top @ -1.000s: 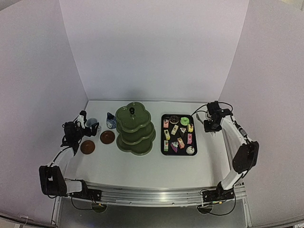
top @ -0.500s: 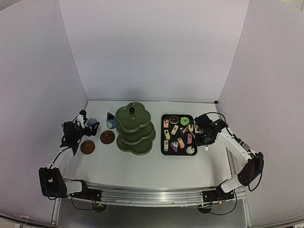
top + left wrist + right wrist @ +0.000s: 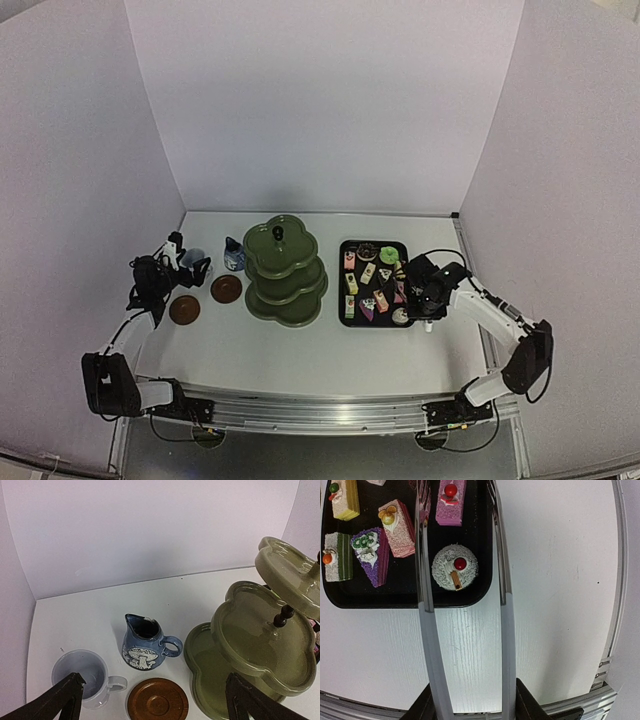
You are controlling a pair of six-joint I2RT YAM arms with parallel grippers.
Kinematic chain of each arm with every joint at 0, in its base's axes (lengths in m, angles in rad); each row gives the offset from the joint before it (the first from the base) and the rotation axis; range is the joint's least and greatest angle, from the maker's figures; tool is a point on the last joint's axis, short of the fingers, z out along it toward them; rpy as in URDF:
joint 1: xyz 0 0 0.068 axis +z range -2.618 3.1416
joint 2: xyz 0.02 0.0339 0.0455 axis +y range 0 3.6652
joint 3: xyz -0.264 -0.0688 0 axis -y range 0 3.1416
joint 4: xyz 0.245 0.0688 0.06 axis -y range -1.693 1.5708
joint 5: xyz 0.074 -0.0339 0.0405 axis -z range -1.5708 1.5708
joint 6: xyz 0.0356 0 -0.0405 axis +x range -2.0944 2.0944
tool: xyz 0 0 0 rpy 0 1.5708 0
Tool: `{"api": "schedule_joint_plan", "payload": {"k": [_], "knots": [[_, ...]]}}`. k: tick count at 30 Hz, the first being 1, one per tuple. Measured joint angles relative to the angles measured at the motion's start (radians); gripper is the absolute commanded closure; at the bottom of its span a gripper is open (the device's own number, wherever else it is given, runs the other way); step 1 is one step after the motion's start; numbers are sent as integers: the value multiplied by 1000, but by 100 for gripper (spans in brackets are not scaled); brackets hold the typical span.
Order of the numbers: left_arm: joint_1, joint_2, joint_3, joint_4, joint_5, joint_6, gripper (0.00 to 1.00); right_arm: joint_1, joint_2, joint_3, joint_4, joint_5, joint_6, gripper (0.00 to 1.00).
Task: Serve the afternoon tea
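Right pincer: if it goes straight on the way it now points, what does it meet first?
Probably the round white cake on the black tray, which lies between the arms of the tongs that the right pincer holds; height above it is unclear.

No writing, label or number can be read anywhere.

The left arm and the right arm are built alike: slim white links joined by bulky black joint housings, each rising from a black base block near the bottom of the top view. Thin black cables loop beside the bases. The fingers of the left gripper are dark, matte, tapering bars in the lower corners of its view. Those of the right gripper show as black blocks at the bottom edge.
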State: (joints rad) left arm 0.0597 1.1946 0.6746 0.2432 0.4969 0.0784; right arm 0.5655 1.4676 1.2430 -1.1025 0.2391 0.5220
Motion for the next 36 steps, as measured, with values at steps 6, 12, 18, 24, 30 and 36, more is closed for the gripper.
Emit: {"api": "schedule_joint_plan", "payload": {"k": [6,12,18,24,30,36], "knots": [[0,-15,0,0,0,2,0,1,23,-2,31,-22,5,61],[0,-17,-1,0,0,2,1,1,27,-23,41,-31,14,65],[0,-17,-1,0,0,5,0,1,52,-35,45,-35,14,79],[0,-17,-1,0,0,5,1,1,55,-35,47,-41,12,98],[0,-17,-1,0,0,5,0,3,51,-35,47,-42,4,100],[0,-17,-1,0,0,9,0,3,21,-22,36,-41,-6,100]]}}
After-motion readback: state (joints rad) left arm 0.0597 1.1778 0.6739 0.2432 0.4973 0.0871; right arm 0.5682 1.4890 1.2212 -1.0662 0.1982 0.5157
